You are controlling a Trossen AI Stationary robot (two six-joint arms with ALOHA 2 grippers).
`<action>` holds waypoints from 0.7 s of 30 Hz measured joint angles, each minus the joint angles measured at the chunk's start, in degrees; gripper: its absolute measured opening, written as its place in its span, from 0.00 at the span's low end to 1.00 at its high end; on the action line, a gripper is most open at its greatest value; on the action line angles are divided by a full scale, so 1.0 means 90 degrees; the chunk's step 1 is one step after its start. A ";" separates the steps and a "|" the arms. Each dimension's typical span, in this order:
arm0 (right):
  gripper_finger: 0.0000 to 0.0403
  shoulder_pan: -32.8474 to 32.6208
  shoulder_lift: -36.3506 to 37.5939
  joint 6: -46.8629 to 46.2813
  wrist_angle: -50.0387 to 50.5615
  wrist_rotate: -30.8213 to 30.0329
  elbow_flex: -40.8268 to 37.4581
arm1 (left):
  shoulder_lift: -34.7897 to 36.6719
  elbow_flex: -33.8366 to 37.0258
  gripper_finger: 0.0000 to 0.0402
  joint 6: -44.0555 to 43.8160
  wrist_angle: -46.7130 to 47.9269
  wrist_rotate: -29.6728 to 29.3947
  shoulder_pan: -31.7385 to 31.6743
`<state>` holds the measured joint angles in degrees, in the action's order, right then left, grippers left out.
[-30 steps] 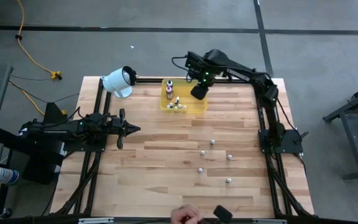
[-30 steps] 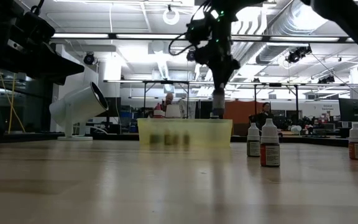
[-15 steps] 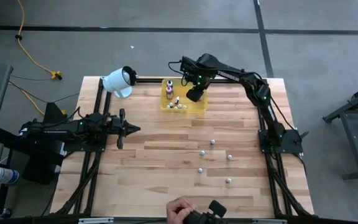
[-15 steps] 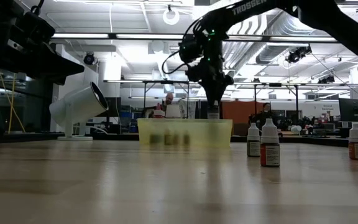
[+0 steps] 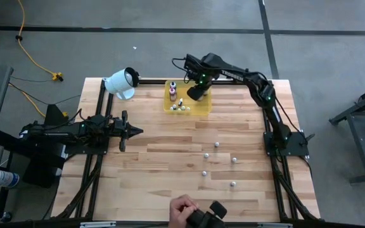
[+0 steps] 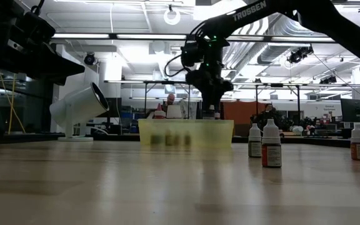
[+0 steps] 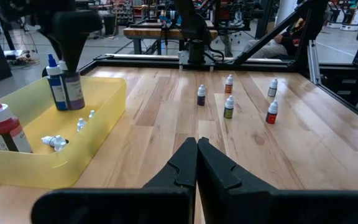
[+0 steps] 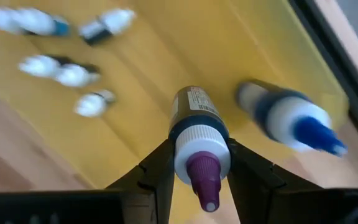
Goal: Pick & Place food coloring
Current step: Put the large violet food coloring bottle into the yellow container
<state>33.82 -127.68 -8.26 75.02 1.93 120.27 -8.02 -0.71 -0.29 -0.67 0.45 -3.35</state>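
My right gripper point(image 5: 195, 92) points down over the yellow tray point(image 5: 201, 109) at the table's far side, shut on a purple food coloring bottle point(image 8: 197, 118) with a white cap. In the tray stand a blue-tipped bottle point(image 7: 55, 84) and a red-capped one point(image 7: 2, 127), and small droppers point(image 8: 73, 68) lie on its floor. Several small bottles point(image 5: 217, 144) stand upright on the wood at the right. My left gripper point(image 5: 135, 131) waits shut at the table's left. My right gripper pinches the bottle's white cap point(image 8: 202, 149) between its two fingers point(image 8: 160, 168), one on each side. The fingers come from above, pointing down. The bottle hangs upright below them, low inside the tray beside the blue-tipped bottle; I cannot tell whether its base touches the tray floor.
A white cylinder point(image 5: 120, 82) lies at the far left corner beside the tray. A person's hand point(image 5: 184, 209) with a dark object shows at the near edge. Bare wood lies between the tray and the standing bottles.
My right gripper has come down over the tray with the purple bottle and shifted a little toward the table's left, so the bottle now sits lower behind the tray wall. The person's hand at the near edge has moved.
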 joint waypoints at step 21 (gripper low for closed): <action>0.30 0.0252 -0.0303 -0.0266 -0.1172 -0.0292 0.0000 | -0.0001 0.0000 0.00 0.0002 0.0000 0.0000 0.0001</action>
<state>36.09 -130.41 -10.66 64.47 -0.70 120.27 -8.03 -0.71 -0.27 -0.67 0.45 -3.33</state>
